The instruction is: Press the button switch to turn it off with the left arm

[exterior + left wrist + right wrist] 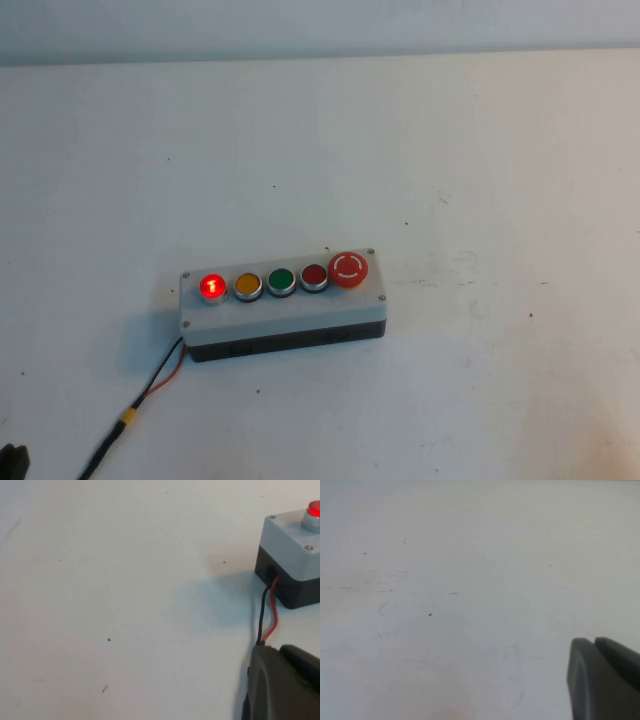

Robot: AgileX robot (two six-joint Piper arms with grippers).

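Observation:
The button switch (212, 287) is the small round red silver-rimmed button at the left end of the light grey box (290, 308), next to the yellow button (247, 285). It glows red. In the left wrist view it shows at the frame's edge (314, 509) on the box corner (290, 545). My left gripper (280, 649) is shut and empty, low over the table short of the box's left end. In the high view only a black tip of it (12, 460) shows at the bottom left corner. My right gripper (594, 641) is shut and empty over bare table, outside the high view.
On the box also sit a green button (281, 281), a second small red button (314, 277) and a big red mushroom button (350, 268). A red and black wire pair (160, 375) runs from the box's left end toward the front-left.

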